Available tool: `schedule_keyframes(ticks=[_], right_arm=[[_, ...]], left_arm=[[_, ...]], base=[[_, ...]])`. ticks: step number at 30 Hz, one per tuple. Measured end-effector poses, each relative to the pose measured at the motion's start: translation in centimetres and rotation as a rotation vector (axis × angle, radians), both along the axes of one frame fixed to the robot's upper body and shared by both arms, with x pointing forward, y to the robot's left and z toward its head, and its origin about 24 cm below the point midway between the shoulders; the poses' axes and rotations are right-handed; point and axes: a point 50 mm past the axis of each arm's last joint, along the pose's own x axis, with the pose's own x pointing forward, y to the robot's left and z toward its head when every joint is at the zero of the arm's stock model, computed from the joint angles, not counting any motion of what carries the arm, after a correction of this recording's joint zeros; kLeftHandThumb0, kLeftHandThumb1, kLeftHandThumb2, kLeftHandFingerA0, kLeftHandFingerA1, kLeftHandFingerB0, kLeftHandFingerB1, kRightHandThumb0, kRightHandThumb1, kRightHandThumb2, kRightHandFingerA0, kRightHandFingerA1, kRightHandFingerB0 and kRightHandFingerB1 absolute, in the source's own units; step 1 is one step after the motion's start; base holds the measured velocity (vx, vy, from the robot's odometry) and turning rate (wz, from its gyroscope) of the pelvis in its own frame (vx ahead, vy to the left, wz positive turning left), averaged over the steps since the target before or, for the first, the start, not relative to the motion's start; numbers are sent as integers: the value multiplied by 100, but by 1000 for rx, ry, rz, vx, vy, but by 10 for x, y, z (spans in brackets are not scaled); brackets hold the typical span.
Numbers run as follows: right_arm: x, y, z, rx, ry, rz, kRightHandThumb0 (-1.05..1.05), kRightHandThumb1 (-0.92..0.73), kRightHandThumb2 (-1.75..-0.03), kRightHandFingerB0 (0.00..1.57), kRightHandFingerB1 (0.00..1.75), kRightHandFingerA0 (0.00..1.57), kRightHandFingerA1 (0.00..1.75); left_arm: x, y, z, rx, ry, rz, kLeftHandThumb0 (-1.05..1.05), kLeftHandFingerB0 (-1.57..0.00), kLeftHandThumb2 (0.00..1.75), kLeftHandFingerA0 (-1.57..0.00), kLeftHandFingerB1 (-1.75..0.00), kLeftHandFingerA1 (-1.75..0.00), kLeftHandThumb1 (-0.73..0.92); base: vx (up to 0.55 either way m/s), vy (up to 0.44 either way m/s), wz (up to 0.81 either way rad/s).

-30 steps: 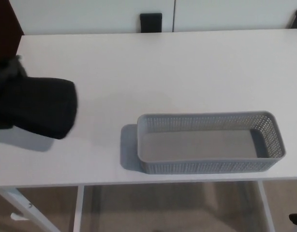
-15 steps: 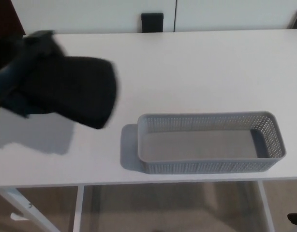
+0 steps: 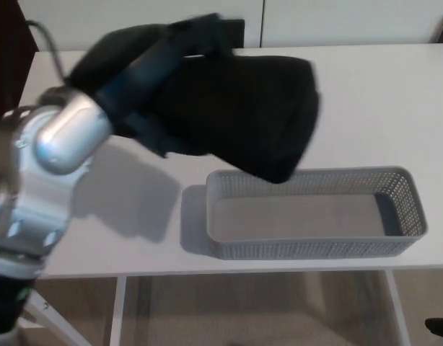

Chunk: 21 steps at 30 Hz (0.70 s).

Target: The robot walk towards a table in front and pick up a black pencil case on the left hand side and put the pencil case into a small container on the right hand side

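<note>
My left hand [image 3: 160,90] is shut on the black pencil case [image 3: 257,115] and holds it in the air, blurred by motion. The case hangs over the far left end of the grey mesh container [image 3: 315,213], covering part of its back rim. The container stands near the front right of the white table [image 3: 366,108] and its inside shows only bare floor. My silver left forearm [image 3: 59,144] reaches in from the lower left. Only the tip of the right hand shows.
A black chair back [image 3: 232,29] shows behind the table's far edge, partly hidden by my hand. White table legs [image 3: 117,313] and floor lie below the front edge. The dark tip of my right hand sits at the bottom right corner.
My left arm has swung right and toward the camera with the pencil case, from the table's left side to above the container's left end. The container has stayed put.
</note>
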Motion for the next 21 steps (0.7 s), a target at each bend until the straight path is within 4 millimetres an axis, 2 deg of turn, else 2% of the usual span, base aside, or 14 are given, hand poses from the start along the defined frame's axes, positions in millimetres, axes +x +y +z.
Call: schedule_keyframes(ticks=[5,6,9,10,11,12,18,21], right_arm=[[0,1,0,0,2,5,-39,-60,-59,61,42,74,59],[0,1,0,0,3,6,-40,-61,-59,60,41,73,57],[0,1,-1,-1,4,9,-40,-61,-59,60,42,72,60],[0,1,-1,-1,4,9,-41,-61,-58,61,42,71,57],[0,1,-1,-1,4,10,-41,-61,-58,61,42,71,57],[0,2,-1,-1,5,11,-42,-60,-58,62,42,71,55],[1,2,-1,0,4,12,-41,-60,-58,63,42,71,55],[1,2,-1,0,4,15,-43,-61,-59,61,42,78,58]], left_arm=[[8,-22,-4,-56,80,-19,-22,-53,55,-75,-174,-175,63],[9,-26,-5,-68,98,-20,-24,-57,54,-74,-172,-175,65],[14,-36,-13,-112,172,-12,-26,-56,57,-73,-166,-175,62],[15,-39,-15,-123,191,-10,-32,-87,79,-109,-123,-139,44],[16,-41,-17,-131,205,-9,-32,-87,79,-109,-123,-139,44],[18,-46,-22,-153,249,-2,-23,-56,56,-75,-171,-175,63],[23,-64,-43,-260,431,19,-20,-53,55,-73,-175,-175,65],[25,-71,-55,-310,521,44,-23,-60,57,-74,-166,-175,62]], base=[[0,0,0],[0,0,0],[0,0,0],[0,0,0],[0,0,0],[0,0,0],[0,0,0],[0,0,0]])
